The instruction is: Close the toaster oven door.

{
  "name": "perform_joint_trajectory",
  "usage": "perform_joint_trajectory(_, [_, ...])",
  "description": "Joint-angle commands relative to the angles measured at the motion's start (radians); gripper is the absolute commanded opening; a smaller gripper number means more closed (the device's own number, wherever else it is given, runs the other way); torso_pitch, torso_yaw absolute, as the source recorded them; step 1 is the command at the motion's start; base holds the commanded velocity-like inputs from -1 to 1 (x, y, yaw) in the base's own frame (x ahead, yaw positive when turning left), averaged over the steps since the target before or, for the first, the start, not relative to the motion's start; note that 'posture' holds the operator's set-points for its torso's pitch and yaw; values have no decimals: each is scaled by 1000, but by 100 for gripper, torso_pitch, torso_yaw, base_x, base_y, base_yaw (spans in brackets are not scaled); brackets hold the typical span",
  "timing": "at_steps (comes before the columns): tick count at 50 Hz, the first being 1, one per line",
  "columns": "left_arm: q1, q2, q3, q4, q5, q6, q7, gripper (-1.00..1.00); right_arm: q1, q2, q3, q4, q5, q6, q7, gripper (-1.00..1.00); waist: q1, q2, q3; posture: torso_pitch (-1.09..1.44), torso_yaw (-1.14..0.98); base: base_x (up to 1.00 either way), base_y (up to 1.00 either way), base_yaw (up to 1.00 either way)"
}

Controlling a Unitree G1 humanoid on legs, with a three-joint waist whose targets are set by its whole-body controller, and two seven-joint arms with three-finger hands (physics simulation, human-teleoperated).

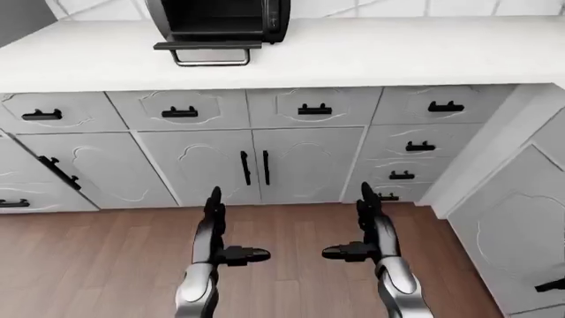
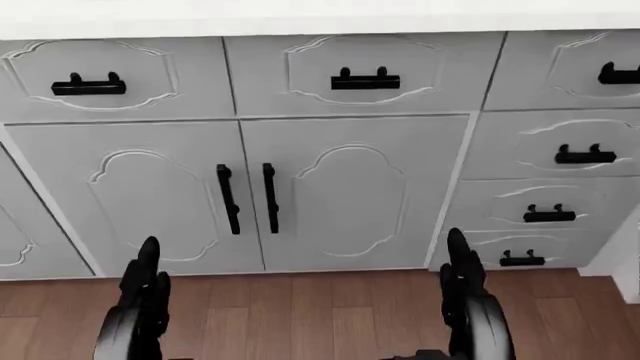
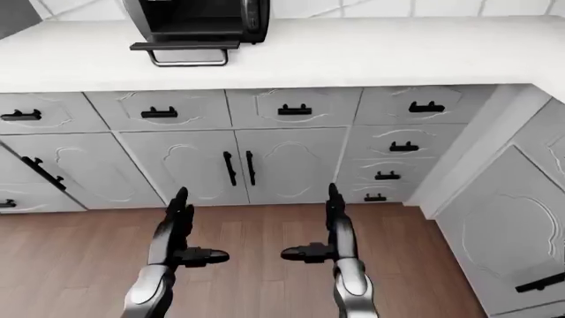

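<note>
**Both hands low and empty, toaster oven open on the table above**

The left hand point(image 1: 214, 228) and the right hand point(image 1: 369, 225) hang side by side low in the left-eye view, well apart, over the wood floor point(image 1: 88, 265). Each holds its fingers spread, two pointing up toward the cabinets and the thumb turned inward toward the other hand. Neither touches anything.

Above them stands a run of grey cabinets point(image 1: 300, 165): a pair of doors with two upright black handles at the centre, one row of four drawers under the table edge, and a stack of three smaller drawers to the right.

On the white table point(image 1: 397, 50), at the top left of the view, sits one black toaster oven point(image 1: 220, 16), its top cut off by the frame. Its door point(image 1: 207, 46) is dropped open, lying flat and pointing out toward the robot, long axis running left to right, the wire handle point(image 1: 212, 61) at its near edge.
</note>
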Motion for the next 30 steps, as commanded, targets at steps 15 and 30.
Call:
perform_joint_trajectory(15, [-68, 64, 114, -316, -64, 161, -87, 100, -105, -34, -71, -375, 87, 201, -4, 100, 10, -4, -83, 0, 0, 0, 0, 0])
perform_joint_trajectory(30, [-158, 177, 279, -372, -160, 261, -89, 100, -199, -95, -133, -486, 129, 309, -11, 100, 8, 4, -86, 0, 0, 0, 0, 0])
